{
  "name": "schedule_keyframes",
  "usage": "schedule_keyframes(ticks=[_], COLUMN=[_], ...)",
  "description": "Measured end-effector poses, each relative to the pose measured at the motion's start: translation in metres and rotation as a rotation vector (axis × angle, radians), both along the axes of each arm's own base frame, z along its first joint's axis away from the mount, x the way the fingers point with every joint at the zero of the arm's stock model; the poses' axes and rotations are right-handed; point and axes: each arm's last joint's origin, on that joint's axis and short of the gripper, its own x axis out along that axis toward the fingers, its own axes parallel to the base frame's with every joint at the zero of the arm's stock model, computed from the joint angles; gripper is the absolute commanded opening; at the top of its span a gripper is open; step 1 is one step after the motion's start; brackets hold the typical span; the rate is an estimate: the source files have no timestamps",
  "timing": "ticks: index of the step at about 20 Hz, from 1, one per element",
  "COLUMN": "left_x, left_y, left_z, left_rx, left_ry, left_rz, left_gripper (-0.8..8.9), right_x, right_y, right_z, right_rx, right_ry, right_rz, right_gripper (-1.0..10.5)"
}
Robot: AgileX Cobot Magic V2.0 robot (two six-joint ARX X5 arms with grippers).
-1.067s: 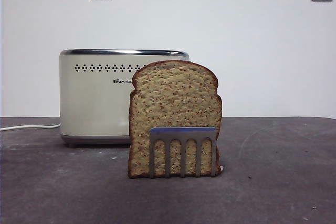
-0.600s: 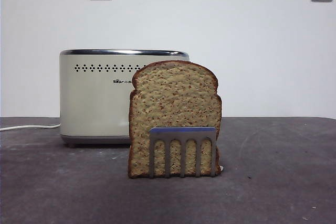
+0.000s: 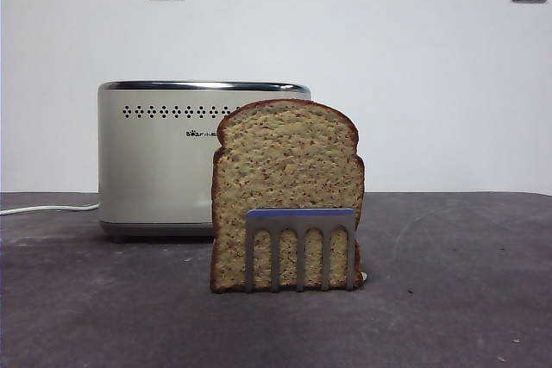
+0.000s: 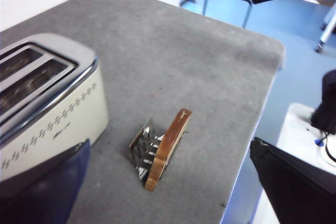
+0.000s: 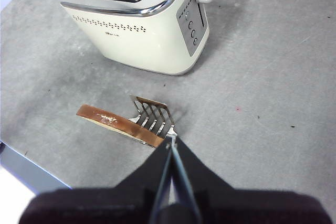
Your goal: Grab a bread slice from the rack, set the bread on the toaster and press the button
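a cream toaster (image 3: 159,161) stands on a grey table (image 3: 448,299), its white cord (image 3: 47,208) trailing off its left side. just right of the toaster and nearer the camera, a slice of bread (image 3: 287,170) stands upright in a small steel rack (image 3: 300,247), almost as tall as the toaster. neither arm shows here. from above, the left gripper (image 4: 168,182) has jaws spread wide, well above the rack; the right gripper (image 5: 172,182) has jaws pressed together, holding nothing.
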Motion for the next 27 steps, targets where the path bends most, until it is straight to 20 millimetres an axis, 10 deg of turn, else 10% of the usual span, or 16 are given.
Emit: schedule_keyframes(ticks=[7,13,21,27], left_x=[0.048,0.067,0.092,0.097], left_y=[-0.074,-0.146,-0.187,-0.192], left_z=[-0.010,-0.059,-0.106,-0.117], left_rx=[0.243,0.561,0.669,0.692], left_ry=[0.025,-0.005,-0.014,-0.003], left_rz=[-0.178,-0.313,-0.368,-0.386], left_gripper=[7.48,7.48,7.44,3.23], right_x=[0.007,0.013,0.014,0.014], right_y=[0.001,0.001,0.001,0.001], right_z=[-0.003,-0.006,-0.006,-0.006], right_rx=[-0.003,-0.005,-0.005,-0.005], right_ry=[0.028,0.050,0.054,0.054], right_rz=[0.000,0.000,0.000,0.000], right_gripper=[-0.1,-0.1,-0.1,-0.1])
